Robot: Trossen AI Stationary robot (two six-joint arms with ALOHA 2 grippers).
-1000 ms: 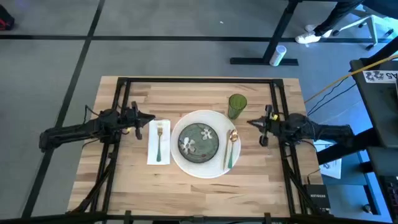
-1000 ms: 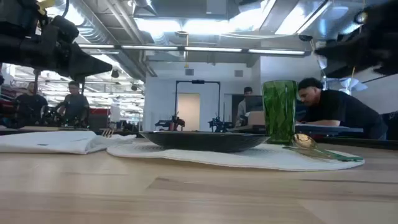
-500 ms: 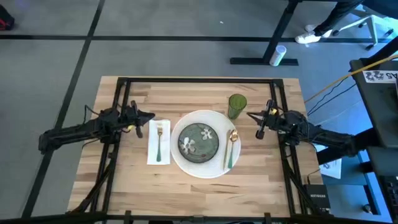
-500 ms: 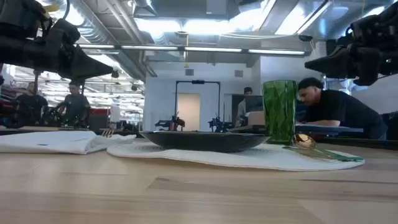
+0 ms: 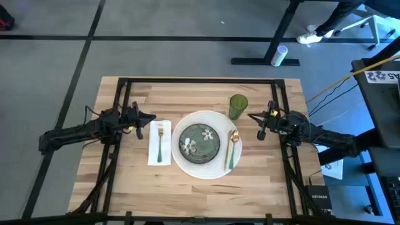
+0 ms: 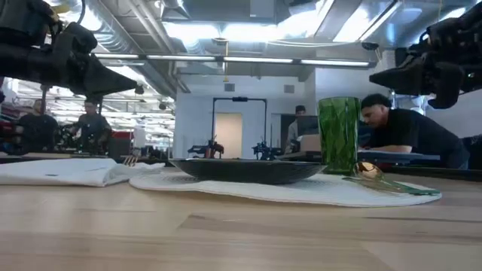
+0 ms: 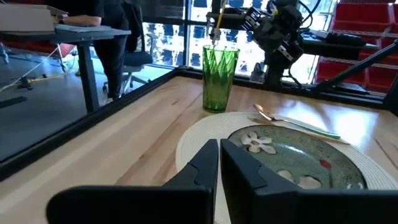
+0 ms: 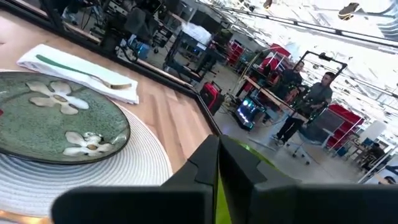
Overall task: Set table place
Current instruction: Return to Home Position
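Note:
On the light-wood table (image 5: 187, 94) lies a round white placemat (image 5: 203, 167). A dark green flowered plate (image 5: 200, 140) rests on it, with a gold-bowled spoon (image 5: 232, 149) along the mat's right side. A green glass (image 5: 238, 106) stands upright at the mat's far right. Left of the mat, a fork (image 5: 160, 140) lies on a white napkin (image 5: 159, 153). My left gripper (image 5: 152, 117) hovers shut above the napkin's far end. My right gripper (image 5: 251, 117) hovers shut just right of the glass, above the table (image 6: 226, 241).
Black metal rails (image 5: 125, 94) run along the table's far edge and down both sides under the arms. Bare wood lies near the front edge (image 5: 200, 194). People (image 6: 399, 135) sit at desks in the room beyond the table.
My right gripper has swung a little toward the table's far edge and the green glass, has come down somewhat in the low view, and then held still. The dishes, the napkin and the cutlery have stayed in place.

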